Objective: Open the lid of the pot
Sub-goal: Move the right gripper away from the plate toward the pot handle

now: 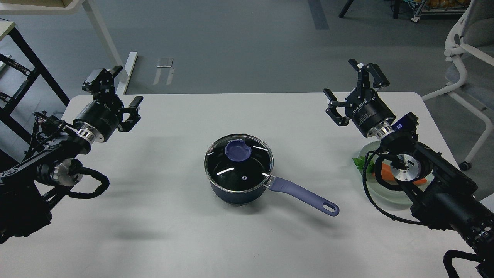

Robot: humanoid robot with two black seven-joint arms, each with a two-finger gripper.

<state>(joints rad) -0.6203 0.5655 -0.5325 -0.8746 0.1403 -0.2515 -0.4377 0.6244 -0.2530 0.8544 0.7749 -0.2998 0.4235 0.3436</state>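
Note:
The dark navy pot stands in the middle of the white table, its long lavender handle pointing right and toward me. The clear glass lid rests flat on the pot's rim, and its lavender knob sits toward the far side. My left gripper hovers open at the table's far left, well away from the pot. Over the far right of the table my right gripper is open too, with nothing between its fingers.
A pale green glass plate with a carrot and green leaves lies at the right, partly hidden under my right arm. A white chair stands beyond the table's right corner, a desk frame to the far left.

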